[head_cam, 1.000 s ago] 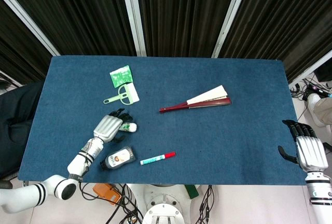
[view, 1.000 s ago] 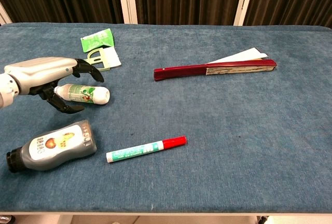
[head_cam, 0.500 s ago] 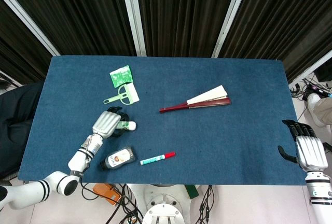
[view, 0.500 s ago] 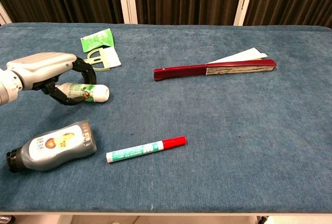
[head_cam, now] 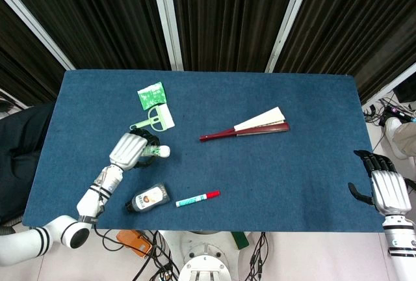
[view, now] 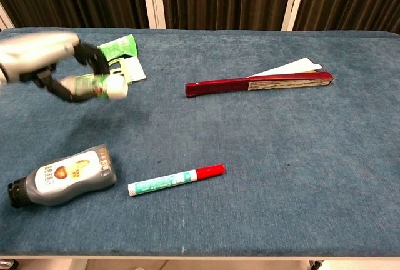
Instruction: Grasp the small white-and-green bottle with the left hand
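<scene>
My left hand (head_cam: pixel 130 149) (view: pixel 47 57) grips the small white-and-green bottle (head_cam: pixel 158 152) (view: pixel 103 86) and holds it above the blue table, with its white cap sticking out to the right. The fingers wrap around the bottle's body. The hand is blurred in the chest view. My right hand (head_cam: pixel 385 187) rests at the table's right front edge with its fingers apart and nothing in it; only the head view shows it.
A grey squeeze bottle (head_cam: pixel 149 198) (view: pixel 59 177) lies below the left hand, with a red-capped marker (head_cam: pixel 197 198) (view: pixel 176 180) beside it. A green packet (head_cam: pixel 151 95) and a green scraper (head_cam: pixel 149 121) lie behind. A folded red fan (head_cam: pixel 250 129) (view: pixel 262 81) lies mid-table.
The left hand closed its fingers round the small bottle and lifted it off the table, moving up and slightly back. The right hand has stayed still.
</scene>
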Controlling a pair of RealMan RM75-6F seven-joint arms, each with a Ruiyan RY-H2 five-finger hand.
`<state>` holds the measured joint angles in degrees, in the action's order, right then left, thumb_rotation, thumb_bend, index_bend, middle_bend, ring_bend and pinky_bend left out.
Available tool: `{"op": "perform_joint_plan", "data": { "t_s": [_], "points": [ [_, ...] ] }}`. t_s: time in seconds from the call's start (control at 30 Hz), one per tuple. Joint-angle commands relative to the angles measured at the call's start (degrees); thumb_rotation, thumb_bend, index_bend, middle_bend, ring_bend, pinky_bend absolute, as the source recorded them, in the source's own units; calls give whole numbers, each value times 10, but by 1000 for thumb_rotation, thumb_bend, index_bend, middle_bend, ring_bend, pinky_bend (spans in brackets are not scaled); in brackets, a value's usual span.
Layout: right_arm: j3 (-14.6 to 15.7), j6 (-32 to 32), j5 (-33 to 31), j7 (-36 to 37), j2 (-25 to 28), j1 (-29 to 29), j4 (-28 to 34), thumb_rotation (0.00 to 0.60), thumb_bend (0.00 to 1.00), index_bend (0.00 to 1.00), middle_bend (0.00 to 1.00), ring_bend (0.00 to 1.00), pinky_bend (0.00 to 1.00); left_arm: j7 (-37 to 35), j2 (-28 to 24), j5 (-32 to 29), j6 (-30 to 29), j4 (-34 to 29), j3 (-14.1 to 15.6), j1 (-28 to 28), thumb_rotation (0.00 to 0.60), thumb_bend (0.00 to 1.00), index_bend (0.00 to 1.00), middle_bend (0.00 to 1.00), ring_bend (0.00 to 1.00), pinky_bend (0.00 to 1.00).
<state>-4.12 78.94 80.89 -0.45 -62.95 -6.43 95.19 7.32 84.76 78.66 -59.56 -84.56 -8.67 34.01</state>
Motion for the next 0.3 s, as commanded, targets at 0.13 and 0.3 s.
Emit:
{"op": "perform_joint_plan", "data": {
  "t_s": [0.13,0.3],
  "points": [
    [1,0,1,-2,0,0,1,600,421,212,218,203,172,0,-130,1,-30,-150,-47,1,600,442,572,588,281,263],
    [1,0,1,-2,0,0,1,600,420,213,218,203,172,-33,-200,-3,-43,-218,-71,-6,600,442,572,588,281,263]
  ]
}}
